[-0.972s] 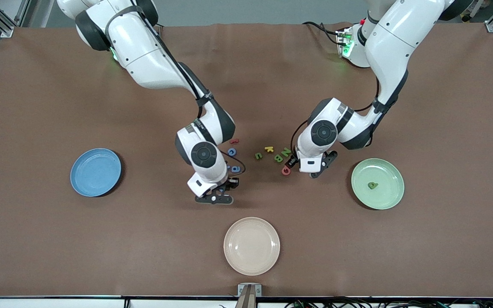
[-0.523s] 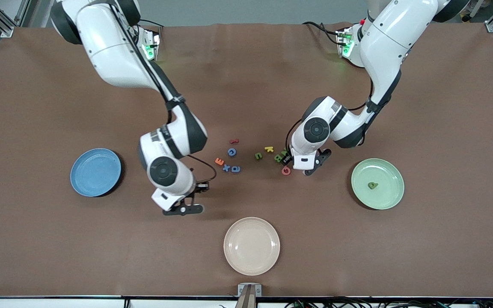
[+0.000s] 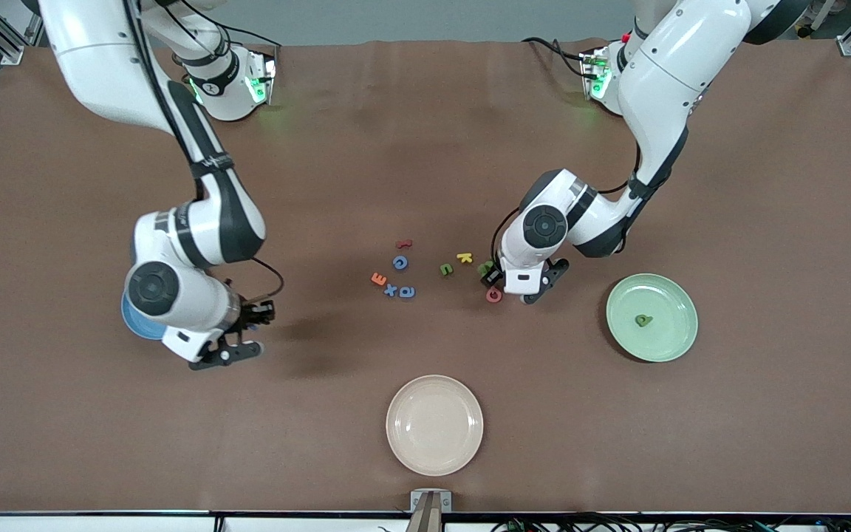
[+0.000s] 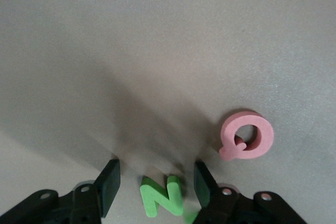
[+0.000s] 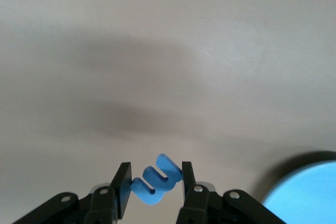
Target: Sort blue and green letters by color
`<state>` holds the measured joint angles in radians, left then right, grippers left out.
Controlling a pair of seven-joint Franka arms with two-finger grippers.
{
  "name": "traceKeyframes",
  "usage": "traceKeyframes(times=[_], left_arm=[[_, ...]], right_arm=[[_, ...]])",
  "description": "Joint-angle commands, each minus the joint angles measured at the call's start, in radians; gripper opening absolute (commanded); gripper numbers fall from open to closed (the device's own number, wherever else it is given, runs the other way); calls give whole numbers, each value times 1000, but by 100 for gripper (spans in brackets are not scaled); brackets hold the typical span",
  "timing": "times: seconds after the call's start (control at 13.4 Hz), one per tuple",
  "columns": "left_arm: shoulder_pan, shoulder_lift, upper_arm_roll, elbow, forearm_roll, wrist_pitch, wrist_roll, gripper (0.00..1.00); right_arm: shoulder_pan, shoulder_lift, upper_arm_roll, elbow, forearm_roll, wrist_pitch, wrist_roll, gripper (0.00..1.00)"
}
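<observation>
Meanwhile the right claw [image 3: 237,341] hung over the bare counter [image 3: 617,428] just beside the blue plate [image 3: 132,322], which its wrist mostly hid in the front view. Its fingers [image 5: 122,188] were closed on a blue zigzag letter [image 5: 156,178], gripped by its two ends; the plate's rim [image 5: 304,195] showed at the edge of the right wrist view.

The left claw [image 3: 505,284] was down at the cluster of letters mid-counter, toward the left arm's end of it. Its fingers [image 4: 110,184] stood apart on either side of a green N [image 4: 164,196] lying flat on the counter, not touching it. A pink Q [image 4: 247,135] lay just beside, clear of the fingers; in the front view it [image 3: 493,295] sat at the claw's near edge.

Three blue letters rested on the counter: a G [image 3: 400,262], an X [image 3: 390,290] and one more [image 3: 407,292] touching the X. A green n-shaped letter lay between them and the left claw, near a yellow K [image 3: 464,258]. An orange E [image 3: 378,278] and a dark red letter [image 3: 403,243] lay close to the blue ones.

One green letter [image 3: 643,320] lay in the green plate [image 3: 684,295]. The cream plate [image 3: 400,436] sat nearest the camera.
</observation>
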<state>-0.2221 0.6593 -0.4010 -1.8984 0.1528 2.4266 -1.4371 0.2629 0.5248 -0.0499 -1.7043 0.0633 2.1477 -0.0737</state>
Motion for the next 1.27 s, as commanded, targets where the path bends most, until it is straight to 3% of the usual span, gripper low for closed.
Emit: traceKeyframes(times=[0.0, 0.15, 0.3, 0.45, 0.52, 0.6, 0.9, 1.2], left_arm=[[-13, 3, 5, -2, 24, 9, -25, 57], [-22, 0, 4, -2, 24, 3, -34, 57], [-32, 2, 4, -1, 22, 3, -39, 50], [-36, 0, 4, -1, 24, 3, -39, 29], [-34, -9, 5, -1, 24, -1, -31, 11], [-31, -21, 7, -1, 24, -6, -26, 5], [12, -78, 8, 10, 120, -76, -17, 2], [140, -136, 7, 16, 174, -135, 177, 2]], right_arm=[[-94, -121, 18, -219, -4, 107, -133, 34], [-183, -131, 18, -256, -4, 132, -257, 34], [-266, -126, 18, -267, -4, 149, -372, 35], [-330, -121, 18, -284, -4, 184, -463, 35], [-359, -120, 16, -306, -4, 213, -500, 35], [-373, -120, 16, -320, -4, 231, -520, 35], [-392, -118, 16, -411, -4, 320, -529, 36], [-396, -118, 16, -449, -4, 347, -529, 38]])
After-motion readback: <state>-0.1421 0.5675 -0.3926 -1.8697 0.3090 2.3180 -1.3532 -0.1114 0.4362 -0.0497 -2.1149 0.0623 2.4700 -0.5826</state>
